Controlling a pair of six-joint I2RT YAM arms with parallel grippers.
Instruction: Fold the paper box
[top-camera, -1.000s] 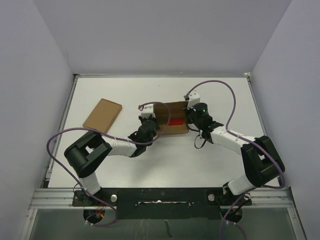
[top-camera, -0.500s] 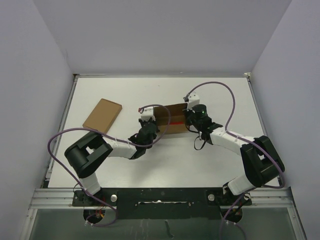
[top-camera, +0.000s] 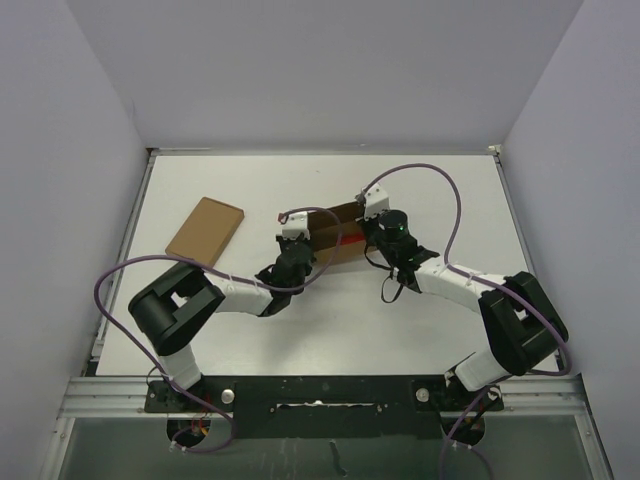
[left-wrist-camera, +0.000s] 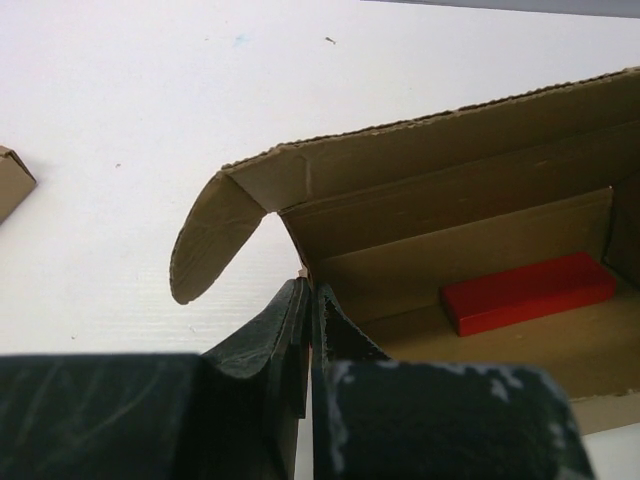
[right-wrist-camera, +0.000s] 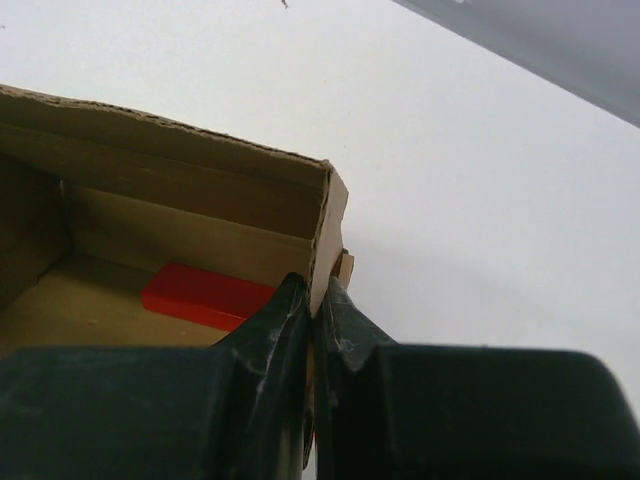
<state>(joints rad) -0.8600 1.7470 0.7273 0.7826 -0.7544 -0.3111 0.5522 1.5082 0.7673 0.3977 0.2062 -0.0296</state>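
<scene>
Well, the paper box (top-camera: 340, 248) is plain brown, and it sits open near the middle of the white table (top-camera: 400, 330), a bit toward the top of the overhead picture. Pale grey walls (top-camera: 320, 70) stand at the left, the right and the back of the table, and a metal rail (top-camera: 110, 398) runs along the bottom edge. A small red block (left-wrist-camera: 528, 292) lies flat on the floor of the box. The left gripper (top-camera: 298, 248) is at the left end of the box, pinched tight on the thin side wall there, just beside a rounded flap (left-wrist-camera: 215, 240) that sticks out. The right gripper (top-camera: 377, 232) is at the right end, pinched tight on the wall at that corner. A flat brown cardboard piece (top-camera: 205, 228) lies well apart, in the upper left of the table.
</scene>
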